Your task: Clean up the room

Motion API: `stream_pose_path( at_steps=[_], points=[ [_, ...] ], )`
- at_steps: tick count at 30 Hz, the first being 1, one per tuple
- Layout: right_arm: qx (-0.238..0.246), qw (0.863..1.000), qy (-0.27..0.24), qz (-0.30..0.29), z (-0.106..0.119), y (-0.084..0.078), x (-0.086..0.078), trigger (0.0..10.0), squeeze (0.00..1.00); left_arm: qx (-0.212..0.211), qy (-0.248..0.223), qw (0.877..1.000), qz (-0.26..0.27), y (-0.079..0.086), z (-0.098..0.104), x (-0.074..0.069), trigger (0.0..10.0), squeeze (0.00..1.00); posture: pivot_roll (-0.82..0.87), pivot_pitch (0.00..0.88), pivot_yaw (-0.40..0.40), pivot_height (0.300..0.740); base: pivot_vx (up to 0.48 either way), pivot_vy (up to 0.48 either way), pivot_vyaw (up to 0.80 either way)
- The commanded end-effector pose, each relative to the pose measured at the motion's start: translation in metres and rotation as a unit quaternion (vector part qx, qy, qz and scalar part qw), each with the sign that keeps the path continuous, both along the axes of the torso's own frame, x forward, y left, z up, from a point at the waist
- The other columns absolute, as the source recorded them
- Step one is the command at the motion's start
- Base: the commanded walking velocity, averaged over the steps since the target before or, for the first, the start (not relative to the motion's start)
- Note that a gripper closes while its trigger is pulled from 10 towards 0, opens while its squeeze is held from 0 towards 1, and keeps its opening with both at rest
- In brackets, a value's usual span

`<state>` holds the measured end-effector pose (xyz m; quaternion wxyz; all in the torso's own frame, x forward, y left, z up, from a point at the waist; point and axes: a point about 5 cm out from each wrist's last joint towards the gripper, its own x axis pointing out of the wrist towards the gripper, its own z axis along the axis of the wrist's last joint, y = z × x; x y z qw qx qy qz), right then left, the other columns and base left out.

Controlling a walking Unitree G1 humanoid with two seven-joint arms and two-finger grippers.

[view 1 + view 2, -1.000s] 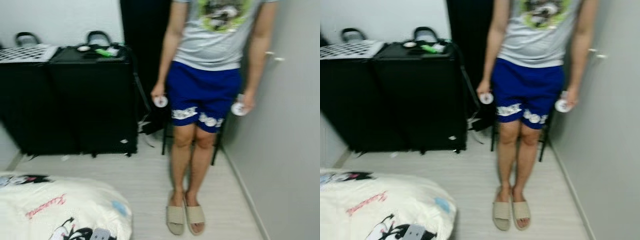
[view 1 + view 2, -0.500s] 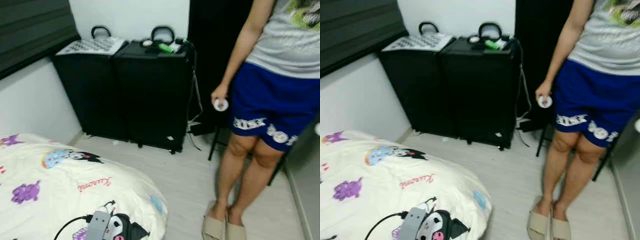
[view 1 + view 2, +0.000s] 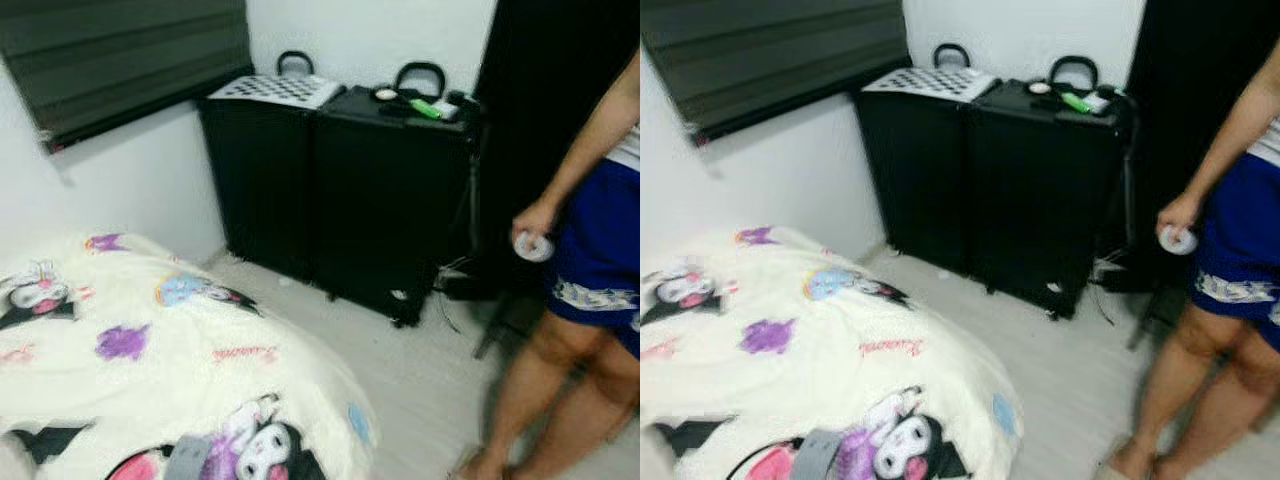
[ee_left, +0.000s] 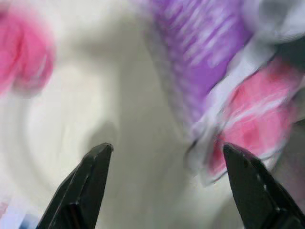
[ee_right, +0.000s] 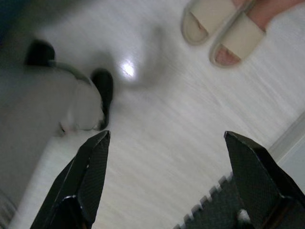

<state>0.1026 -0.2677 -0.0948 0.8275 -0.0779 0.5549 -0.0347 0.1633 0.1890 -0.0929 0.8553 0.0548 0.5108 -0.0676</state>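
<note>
A cream bedcover printed with cartoon figures lies at the lower left, with my grey left wrist camera above its near edge. In the left wrist view my left gripper hangs open just above that printed cover, nothing between its fingers. My right gripper is open over the pale wood floor, with nothing held. Two black cases stand against the far wall; a checkered board lies on the left one, a green item and small things on the right one.
A person in blue shorts stands at the right, a round white object in the hand. Their beige slippers are on the floor by my right gripper. A dark blind covers the window at the upper left. Cables trail by the cases.
The camera has swung left: the person has slid to the right edge, and more of the bedcover, the wall and the blind have come into view. The frames are blurred.
</note>
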Motion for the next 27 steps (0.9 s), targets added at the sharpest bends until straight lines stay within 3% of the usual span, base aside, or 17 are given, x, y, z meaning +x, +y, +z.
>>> stream_pose_path(
  at_steps=[1, 7, 27],
  points=[
    [-0.002, 1.0, 0.01, -0.004, -0.0016, 0.0, -0.0054, 10.0, 0.0, 0.003, 0.001, 1.0, -0.003, 0.0006, 0.0011, 0.0028, 10.0, 0.0, 0.07, 0.0, -0.002, 0.74, 0.0, 0.0, 0.0],
    [-0.001, 1.0, 0.008, -0.003, -0.0011, 0.0012, -0.0018, 10.0, 0.0, 0.006, 0.001, 1.0, -0.01, 0.0027, 0.0021, 0.0045, 10.0, 0.0, 0.07, 0.0, 0.002, 0.74, -0.138, 0.0, 0.0],
    [0.005, 1.0, 0.005, -0.007, -0.0005, 0.0032, 0.0039, 10.0, 0.0, 0.018, 0.013, 0.999, -0.025, 0.0087, -0.0004, -0.0038, 10.0, 0.0, 0.07, 0.0, 0.006, 0.74, -0.341, 0.0, 0.0]
  ],
)
